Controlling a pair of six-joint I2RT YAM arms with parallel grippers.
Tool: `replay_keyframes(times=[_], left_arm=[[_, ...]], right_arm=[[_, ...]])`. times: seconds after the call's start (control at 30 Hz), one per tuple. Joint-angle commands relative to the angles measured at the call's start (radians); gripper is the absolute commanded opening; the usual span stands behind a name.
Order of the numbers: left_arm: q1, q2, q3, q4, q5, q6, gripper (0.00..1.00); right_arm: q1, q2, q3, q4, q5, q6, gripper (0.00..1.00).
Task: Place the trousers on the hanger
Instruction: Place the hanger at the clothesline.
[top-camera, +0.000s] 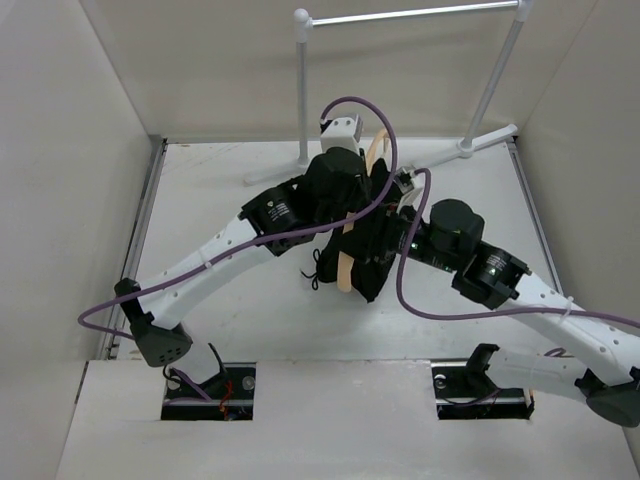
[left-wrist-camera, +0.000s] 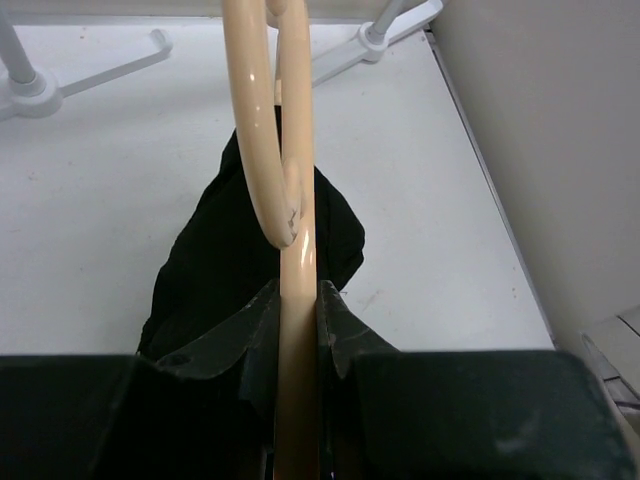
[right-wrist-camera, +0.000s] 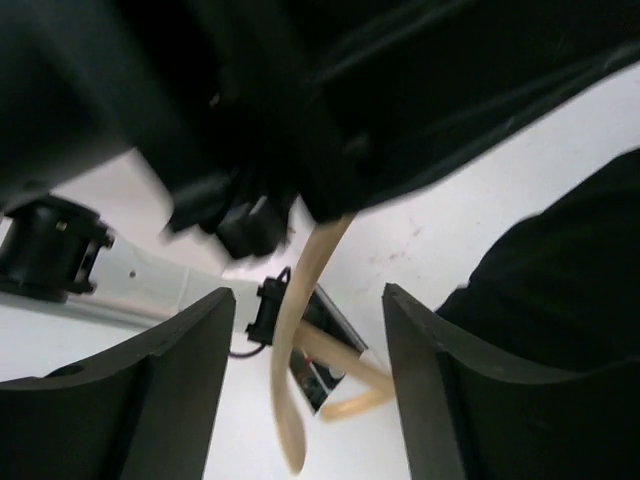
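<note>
White tabletop (top-camera: 250, 330), pale walls on three sides; a white rail stand (top-camera: 302, 90) occupies the far edge. Mid-table, the left gripper (left-wrist-camera: 297, 305) is clamped on a tan limb of the hanger (left-wrist-camera: 258, 130) near its hook. The trousers (left-wrist-camera: 215, 260) hang bunched against the hanger, with black cloth showing either side of it. Contact with the table cannot be confirmed. The right gripper (right-wrist-camera: 308, 300) sits just beside the bundle, jaws spread, grasping nothing. Purple cables (top-camera: 400, 285) and both wrists obstruct the overhead view.

Beige panel walls (top-camera: 60, 150) box a white tabletop (top-camera: 300, 330) at nine, twelve and three o'clock; a white tubular metal rail stand (top-camera: 302, 90) stands at twelve.
</note>
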Motion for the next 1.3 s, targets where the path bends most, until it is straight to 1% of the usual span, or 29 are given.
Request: replay_keyframes(times=[0.0,0.1,0.13,0.17,0.2,0.27,0.37,0.53,0.57,0.6,0.63,0.73,0.87,0.93,1.0,1.1,1.2,1.27], left_arm=[[-0.013,-0.031,0.036,0.112,-0.003,0.006,0.01],[-0.007,-0.04,0.025,0.114,-0.003,0.006,0.02],[-0.003,-0.045,0.018,0.117,-0.003,0.006,0.04],[-0.001,-0.052,0.009,0.122,-0.003,0.005,0.06],[0.005,-0.063,-0.005,0.131,-0.009,0.005,0.11],[0.025,-0.094,-0.043,0.157,-0.008,-0.003,0.24],[0.056,-0.164,-0.118,0.217,0.0,-0.017,0.43],[0.115,-0.29,-0.211,0.258,0.008,-0.029,0.68],[0.126,-0.316,-0.224,0.258,0.005,-0.029,0.76],[0.138,-0.343,-0.24,0.258,0.0,-0.029,0.85],[0.151,-0.363,-0.252,0.258,-0.003,-0.029,1.0],[0.232,-0.442,-0.327,0.228,-0.018,-0.041,1.0],[0.358,-0.506,-0.457,0.14,-0.012,-0.101,1.0],[0.413,-0.534,-0.548,0.116,0.03,-0.136,1.0],[0.459,-0.56,-0.647,0.12,0.107,-0.159,1.0],[0.497,-0.591,-0.786,0.132,0.198,-0.224,1.0],[0.514,-0.626,-0.89,0.164,0.238,-0.256,1.0],[0.516,-0.641,-0.93,0.187,0.247,-0.259,1.0]], right_arm=[[0.008,0.027,-0.01,0.1,0.056,-0.011,0.58],[0.013,0.034,-0.021,0.118,0.058,0.001,0.28],[0.013,0.028,-0.027,0.124,0.061,0.009,0.21],[0.013,0.018,-0.033,0.135,0.062,0.021,0.18],[0.013,0.002,-0.041,0.153,0.062,0.03,0.16],[0.006,-0.022,-0.056,0.183,0.056,0.059,0.14],[-0.039,-0.042,-0.06,0.204,0.036,0.092,0.12],[-0.124,-0.022,-0.026,0.2,-0.03,0.096,0.1],[-0.142,-0.018,-0.018,0.198,-0.037,0.093,0.1],[-0.162,-0.012,-0.009,0.198,-0.045,0.092,0.1],[-0.185,-0.004,0.006,0.195,-0.06,0.086,0.1],[-0.257,0.036,0.078,0.187,-0.112,0.064,0.09],[-0.383,0.148,0.241,0.175,-0.205,0.035,0.09],[-0.444,0.22,0.337,0.175,-0.244,0.027,0.09],[-0.507,0.301,0.44,0.169,-0.277,0.029,0.09],[-0.573,0.428,0.6,0.142,-0.315,0.024,0.08],[-0.619,0.542,0.744,0.109,-0.329,0.02,0.08],[-0.642,0.596,0.821,0.089,-0.338,0.017,0.08]])
